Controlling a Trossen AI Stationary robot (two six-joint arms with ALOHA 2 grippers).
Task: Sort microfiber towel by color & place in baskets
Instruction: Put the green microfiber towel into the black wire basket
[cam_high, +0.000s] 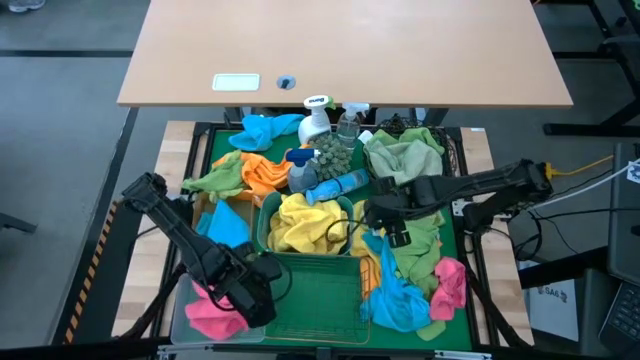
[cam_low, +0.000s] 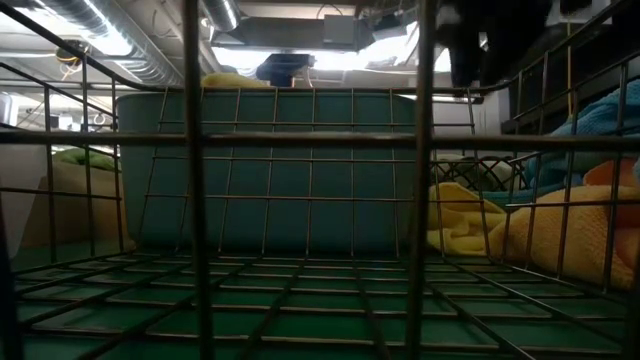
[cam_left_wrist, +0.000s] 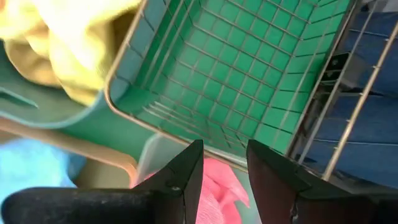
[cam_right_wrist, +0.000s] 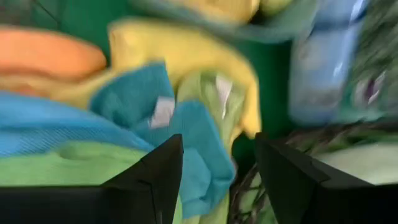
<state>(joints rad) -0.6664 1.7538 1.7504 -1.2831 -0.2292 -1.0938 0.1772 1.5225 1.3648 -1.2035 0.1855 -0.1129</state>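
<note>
In the high view my left gripper (cam_high: 262, 280) is open at the near left. It hovers over a pink towel (cam_high: 212, 312) lying in the clear bin (cam_high: 180, 300). The left wrist view shows that pink towel (cam_left_wrist: 217, 186) below the open fingers (cam_left_wrist: 224, 148), with the copper-coloured wire basket (cam_left_wrist: 236, 68) ahead. My right gripper (cam_high: 385, 228) is open above the loose pile at the right. Its wrist view (cam_right_wrist: 217, 140) looks down on a teal-blue towel (cam_right_wrist: 186, 130), a yellow towel (cam_right_wrist: 186, 56) and a green towel (cam_right_wrist: 68, 165). The teal tub (cam_high: 262, 215) holds yellow towels (cam_high: 300, 225).
The black mesh basket (cam_high: 450, 150) at the far right holds a green towel. The tan tray (cam_high: 203, 205) carries a blue towel. Spray bottles (cam_high: 318, 120) stand at the far middle. Green, orange and blue towels (cam_high: 262, 172) lie at the far left. Another pink towel (cam_high: 450, 282) lies near right.
</note>
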